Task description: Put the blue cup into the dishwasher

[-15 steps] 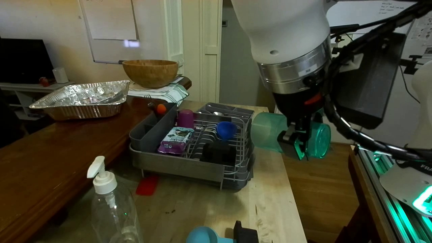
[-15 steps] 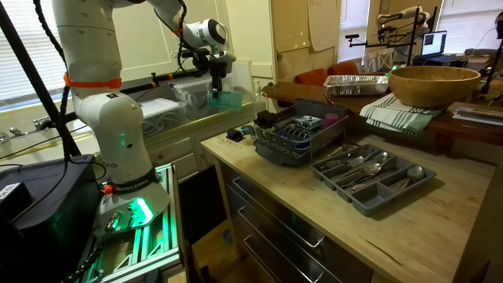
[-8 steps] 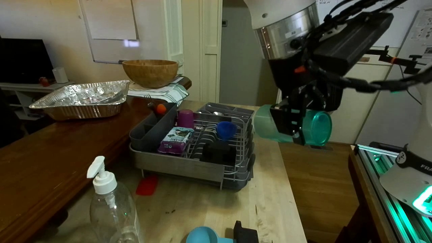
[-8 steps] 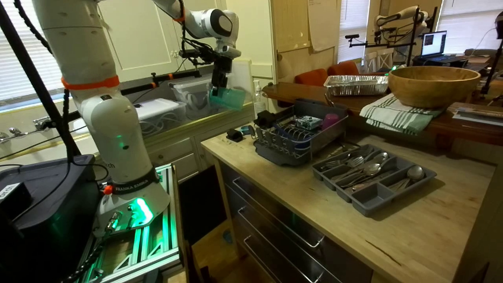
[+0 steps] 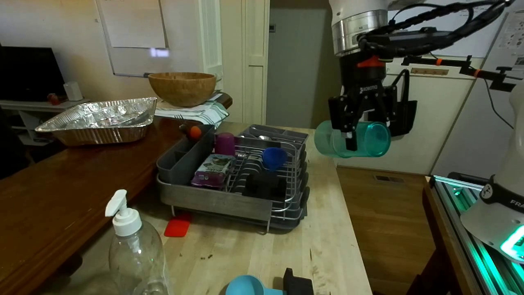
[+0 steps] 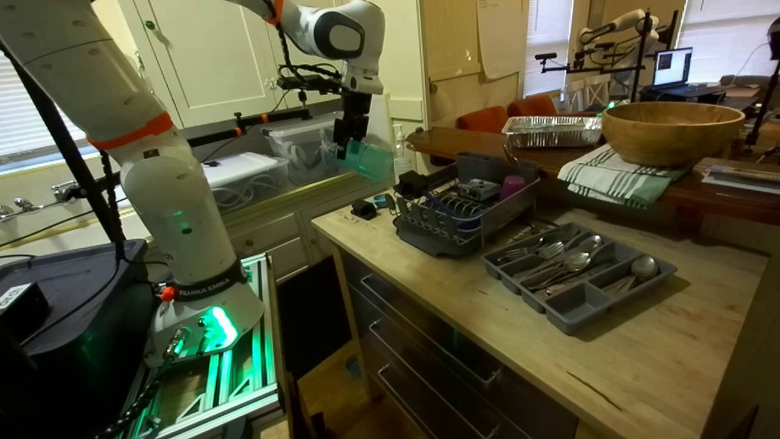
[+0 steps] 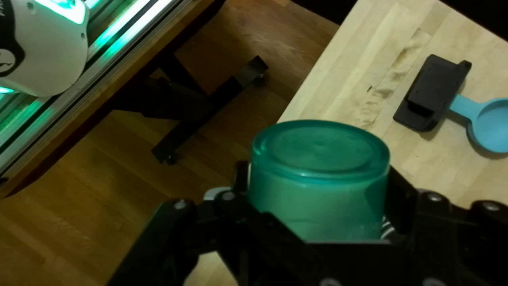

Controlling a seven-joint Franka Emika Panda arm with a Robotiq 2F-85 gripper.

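Note:
My gripper [image 7: 319, 190] is shut on the blue cup [image 7: 317, 210], a teal tumbler with one finger on each side of its wall. The cup is tipped onto its side in the air, its closed base showing in the wrist view. In an exterior view the cup [image 5: 370, 139] hangs beside the dish rack that serves as the dishwasher [image 5: 217, 203], near the counter's edge. A purple cup [image 5: 224, 144], a snack package [image 5: 213, 170], a small bright-blue object [image 5: 274, 158] and a black item [image 5: 265, 185] sit in the rack.
A clear pump bottle [image 5: 137, 254] stands in front of the rack. A light-blue scoop [image 7: 494, 125] and a black block [image 7: 432, 93] lie on the counter. Behind the rack is a cutlery tray [image 6: 576, 305]. A foil tray [image 5: 98, 133] and wooden bowl [image 5: 182, 90] rest on the brown table.
The arm has leaned over and my gripper has turned more upright, carrying the cup up and a little toward the rack side. The grip has stayed shut; the rack has not moved.

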